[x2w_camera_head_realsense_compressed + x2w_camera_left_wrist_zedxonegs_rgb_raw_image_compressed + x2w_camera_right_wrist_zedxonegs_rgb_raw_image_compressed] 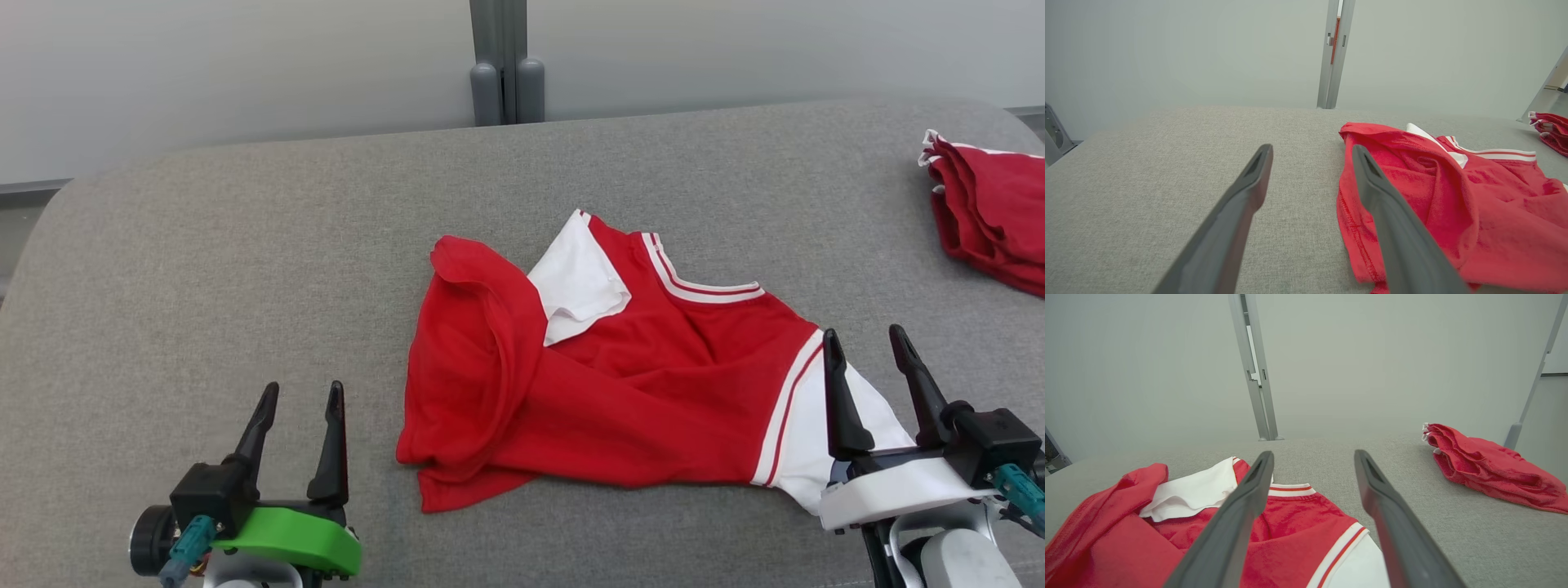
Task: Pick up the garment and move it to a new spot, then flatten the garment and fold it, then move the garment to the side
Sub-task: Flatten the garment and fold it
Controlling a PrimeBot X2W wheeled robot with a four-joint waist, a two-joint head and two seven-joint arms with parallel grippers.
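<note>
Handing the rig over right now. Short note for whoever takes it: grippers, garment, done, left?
Left gripper: open, empty, over the bare grey surface left of the garment.
Right gripper: open, empty, at the garment's white sleeve on its right end.
The garment, red and white, lies rumpled mid-surface, its left side folded over.
A second red garment lies bunched at the far right.
Done: nothing that can be confirmed.
Left: flatten, fold, move aside.

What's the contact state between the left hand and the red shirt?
Apart. The head view shows bare grey cushion between the left hand and the red shirt.
</note>
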